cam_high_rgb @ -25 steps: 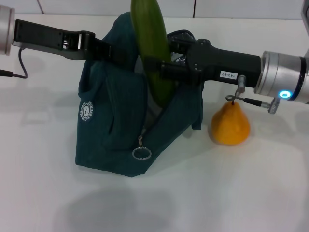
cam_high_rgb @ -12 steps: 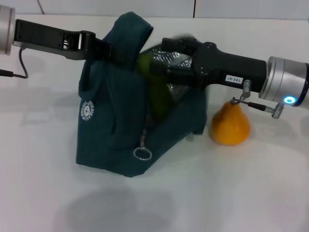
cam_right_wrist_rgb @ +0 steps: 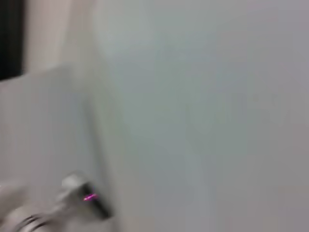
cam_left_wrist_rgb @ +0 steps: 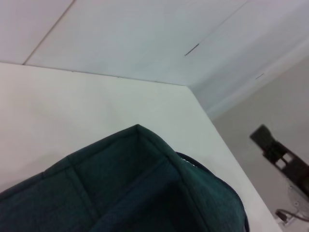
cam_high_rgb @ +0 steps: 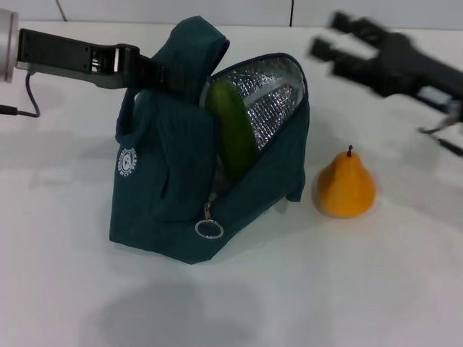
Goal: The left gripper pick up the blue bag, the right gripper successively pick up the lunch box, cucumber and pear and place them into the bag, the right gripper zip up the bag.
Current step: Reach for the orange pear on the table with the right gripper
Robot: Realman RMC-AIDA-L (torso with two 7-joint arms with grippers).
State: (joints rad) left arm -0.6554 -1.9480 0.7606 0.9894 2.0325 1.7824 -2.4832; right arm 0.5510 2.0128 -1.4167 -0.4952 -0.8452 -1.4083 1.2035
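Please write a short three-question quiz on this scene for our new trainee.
1. True or false: the pear is inside the blue bag.
2. What green item shows in the bag's open mouth?
3. Which pincer holds the bag up: A) left pincer, B) right pincer?

Key: 1. False, it sits on the table beside the bag. 2. The cucumber. 3. A; the right pincer is open, up and away from the bag.

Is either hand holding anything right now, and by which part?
The left hand holds the blue bag by its top handle. The right hand is open, empty and clear of the bag.
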